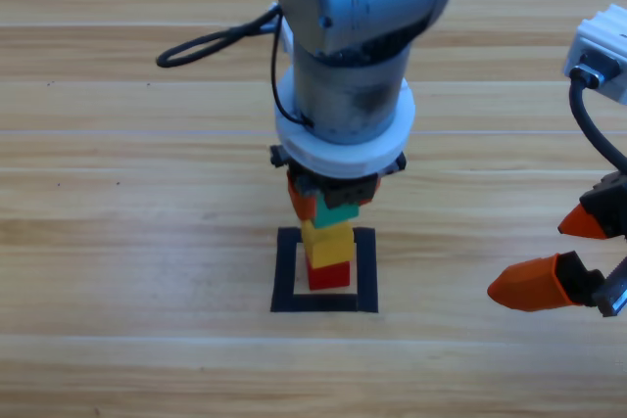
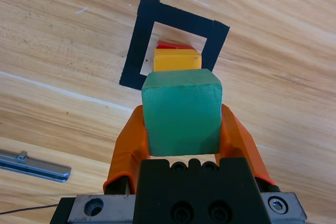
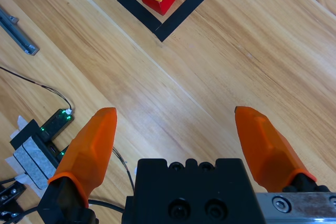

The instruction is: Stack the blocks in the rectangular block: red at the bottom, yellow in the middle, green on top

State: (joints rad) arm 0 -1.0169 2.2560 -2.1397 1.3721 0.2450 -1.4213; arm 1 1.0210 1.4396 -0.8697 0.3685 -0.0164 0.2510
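The red cube (image 1: pixel 329 275) sits inside the black tape frame (image 1: pixel 285 271) with the yellow cube (image 1: pixel 327 241) stacked on it. My left gripper (image 1: pixel 333 205) comes down from the top centre, shut on the green cube (image 1: pixel 340 211), which is right above the yellow one; whether the two touch I cannot tell. In the left wrist view the green cube (image 2: pixel 182 111) fills the space between the orange jaws, with the yellow cube (image 2: pixel 177 60), a red sliver (image 2: pixel 170 45) and the frame (image 2: pixel 135 51) beyond. My right gripper (image 1: pixel 568 254) waits open at the right edge.
A black cable loop (image 1: pixel 201 46) sticks out at the upper left from the left arm. A metal bar (image 2: pixel 31 163) lies on the wood, also in the right wrist view (image 3: pixel 16 30). Cables and a small electronic board (image 3: pixel 52 124) show there too.
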